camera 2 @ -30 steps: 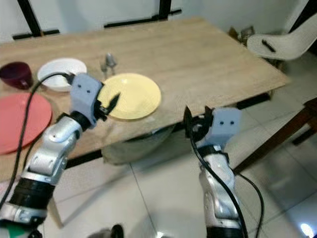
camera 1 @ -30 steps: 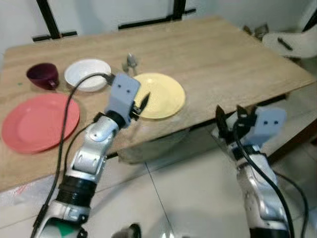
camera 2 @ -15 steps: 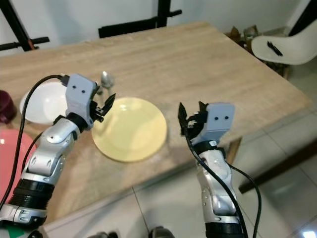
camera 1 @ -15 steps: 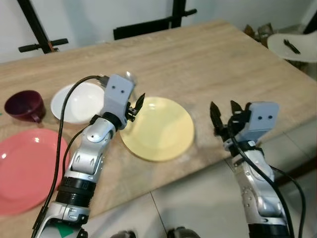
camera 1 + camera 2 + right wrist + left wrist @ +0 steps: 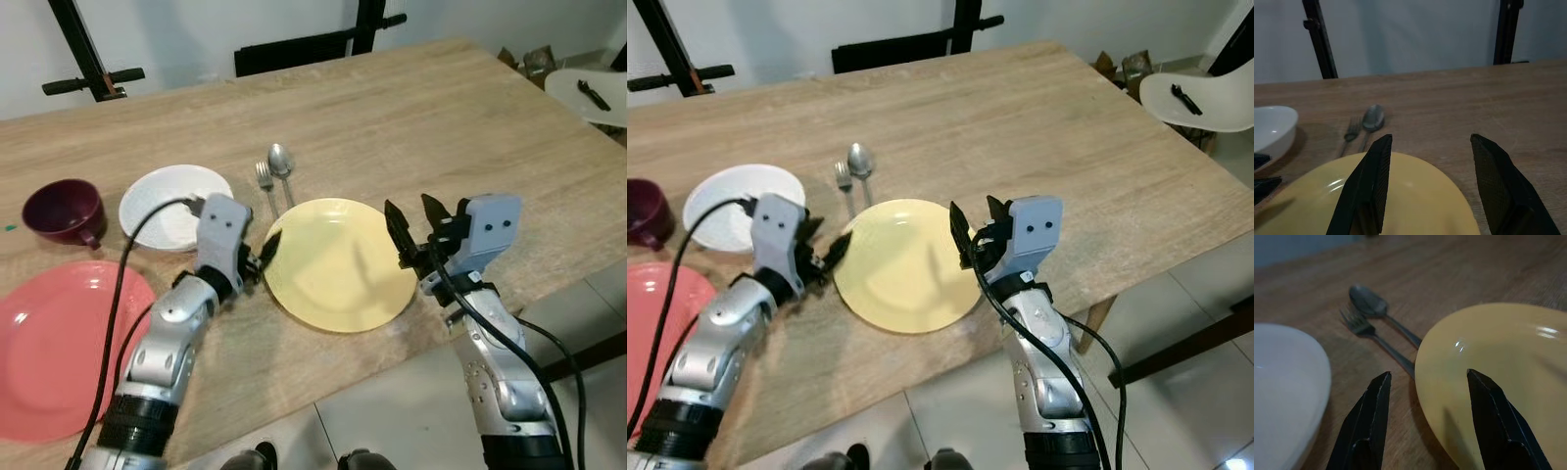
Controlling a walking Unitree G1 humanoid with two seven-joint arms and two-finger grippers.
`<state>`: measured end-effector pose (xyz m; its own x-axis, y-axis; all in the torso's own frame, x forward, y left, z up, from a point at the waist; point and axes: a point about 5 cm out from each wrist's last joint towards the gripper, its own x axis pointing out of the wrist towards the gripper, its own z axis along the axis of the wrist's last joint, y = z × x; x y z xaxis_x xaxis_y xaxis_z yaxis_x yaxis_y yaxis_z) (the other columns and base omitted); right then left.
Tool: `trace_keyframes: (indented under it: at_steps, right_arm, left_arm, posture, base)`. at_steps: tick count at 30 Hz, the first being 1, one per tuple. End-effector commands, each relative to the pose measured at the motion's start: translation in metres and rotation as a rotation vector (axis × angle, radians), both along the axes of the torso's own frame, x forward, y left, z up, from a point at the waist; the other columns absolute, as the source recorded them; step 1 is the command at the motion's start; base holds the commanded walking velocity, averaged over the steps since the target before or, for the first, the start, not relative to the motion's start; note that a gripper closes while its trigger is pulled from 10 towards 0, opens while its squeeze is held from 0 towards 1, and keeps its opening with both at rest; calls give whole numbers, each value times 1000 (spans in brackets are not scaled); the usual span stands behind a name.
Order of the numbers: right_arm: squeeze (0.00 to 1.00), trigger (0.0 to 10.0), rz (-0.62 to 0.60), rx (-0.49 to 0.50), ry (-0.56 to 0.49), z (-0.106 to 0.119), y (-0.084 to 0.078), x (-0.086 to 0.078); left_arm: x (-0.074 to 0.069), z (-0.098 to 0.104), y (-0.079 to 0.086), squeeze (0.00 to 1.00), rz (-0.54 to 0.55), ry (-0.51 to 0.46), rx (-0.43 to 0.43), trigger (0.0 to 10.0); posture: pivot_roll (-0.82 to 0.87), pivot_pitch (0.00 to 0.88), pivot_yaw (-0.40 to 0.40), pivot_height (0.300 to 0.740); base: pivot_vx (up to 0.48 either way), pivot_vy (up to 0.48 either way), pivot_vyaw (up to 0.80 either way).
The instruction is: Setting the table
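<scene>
table setting barely begun: dishes still bunched together, both grippers empty

the wooden table holds everything for the job, but little seems laid out as a place setting yet. the yellow plate lies flat near the robot's edge of the table. just beyond it, a fork and a spoon lie side by side, their handles running toward the plate's far rim. a white bowl sits just to the left of the cutlery, a dark maroon cup further left, and a red plate at the near left corner.

the left gripper hovers low at the yellow plate's left rim, its two black fingers spread with the rim between them in the left wrist view, gripping nothing. the right gripper hangs over the plate's right side, fingers wide apart and empty too.

as a judgement, the task is at an early stage: the dishes are clustered on the left half of the table, the cutlery lies together rather than on either side of a plate, and the right half is untouched. the yellow plate looks like the item now in hand; placing it, then the cutlery, bowl, cup and red plate, all appears left to do.
</scene>
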<state>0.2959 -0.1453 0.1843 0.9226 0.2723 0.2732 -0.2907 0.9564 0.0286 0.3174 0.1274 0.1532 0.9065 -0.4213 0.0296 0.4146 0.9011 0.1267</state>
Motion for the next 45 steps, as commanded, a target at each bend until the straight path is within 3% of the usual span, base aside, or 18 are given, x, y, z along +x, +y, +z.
trace_keyframes:
  at_steps: [1,3,8,12,18,23,27,29,33,34,37,39,40,42,45]
  right_arm:
    - [0,10000,17,-8,26,-5,2,1]
    - [0,10000,24,-10,29,-5,4,2]
    - [0,10000,33,-11,31,-5,5,3]
    - [0,10000,42,-3,35,-5,6,5]
    - [0,10000,41,27,39,-4,6,7]
    - [0,10000,47,118,29,6,3,11]
    - [0,10000,66,151,23,11,3,12]
    - [0,10000,138,260,27,22,2,13]
    - [0,10000,214,327,45,25,5,13]
    - [0,10000,290,397,85,25,9,12]
    - [0,10000,301,403,106,21,9,13]
    - [0,10000,282,370,139,14,9,14]
    - [0,10000,243,328,215,-4,7,17]
    - [0,10000,228,317,235,-10,6,18]
    - [0,10000,298,459,303,-19,7,16]
  left_arm:
    - [-4,2,-2,0,-15,-27,26,10000]
    - [-6,3,-3,0,-40,-46,74,10000]
    - [-7,1,-5,0,-61,-54,102,10000]
    - [0,-12,-14,0,-98,-23,142,10000]
    - [4,-23,-14,0,-86,26,165,10000]
    - [-3,-56,-2,0,-51,142,244,10000]
    - [-6,-61,2,0,-42,154,263,10000]
    - [-9,-67,7,0,-24,178,276,10000]
    - [-10,-67,7,0,-24,178,268,10000]
    - [-11,-68,5,0,-27,179,264,10000]
    - [-12,-69,3,0,-31,178,263,10000]
    - [-12,-70,3,0,-33,178,263,10000]
    - [-12,-70,1,0,-37,176,263,10000]
    - [-13,-71,1,0,-38,175,263,10000]
    - [-11,-69,-1,0,-41,170,262,10000]
  posture:
    - [-148,68,32,740]
    - [-147,69,32,740]
    - [-148,69,32,740]
    - [-149,66,23,740]
    - [-150,64,25,740]
    - [-155,63,29,740]
    - [-149,63,26,740]
    - [-147,62,22,740]
    - [-145,62,18,740]
    - [-145,62,18,740]
    - [-144,61,16,740]
    - [-145,62,16,740]
    - [-145,62,18,740]
    - [-145,64,17,740]
    - [-148,62,20,740]
  base:
    - [0,0,0]
    - [0,0,0]
    - [0,0,0]
    - [0,0,0]
    - [0,0,0]
    - [0,0,0]
    - [0,0,0]
    - [0,0,0]
    - [0,0,0]
    - [0,0,0]
    - [0,0,0]
    - [0,0,0]
    - [0,0,0]
    - [0,0,0]
    - [0,0,0]
